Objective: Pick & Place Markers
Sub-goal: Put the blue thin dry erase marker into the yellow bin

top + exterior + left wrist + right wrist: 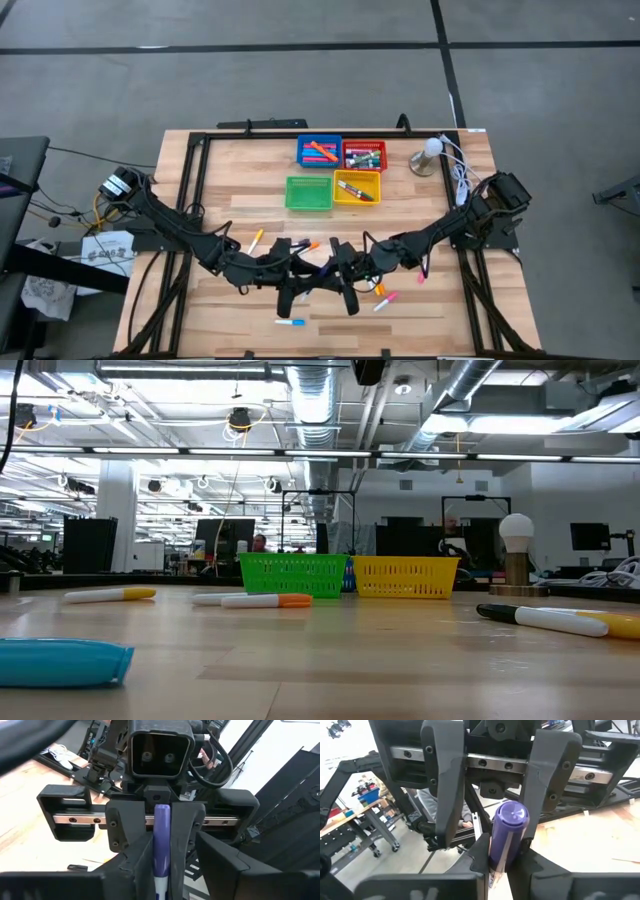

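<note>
One purple marker [507, 835] hangs above the near middle of the table [230, 170], caught between two robot arms that meet tip to tip. The right gripper [161, 870] is clamped on its cap, fingers pressed against both sides. The left gripper [492, 832] faces it with fingers part open on either side of the barrel end, touching nothing that can be seen.

Such a pen looks light and stiff, with a smooth round plastic body that could roll or twist in a loose pinch. The safest hold is probably across the middle of the barrel. Holding it by the cap risks pulling the cap off.

More markers lie loose on the wood around the arms: an orange-tipped one [255, 241] to the left, a blue one [290, 322] at the near edge, and a pink one [386, 300] to the right. At the far side sit four trays in a block. The blue tray [300, 143], the red tray [384, 156] and the yellow tray [380, 187] hold pens. The green tray [288, 194] looks bare. A small lamp [431, 150] stands to their right.
</note>
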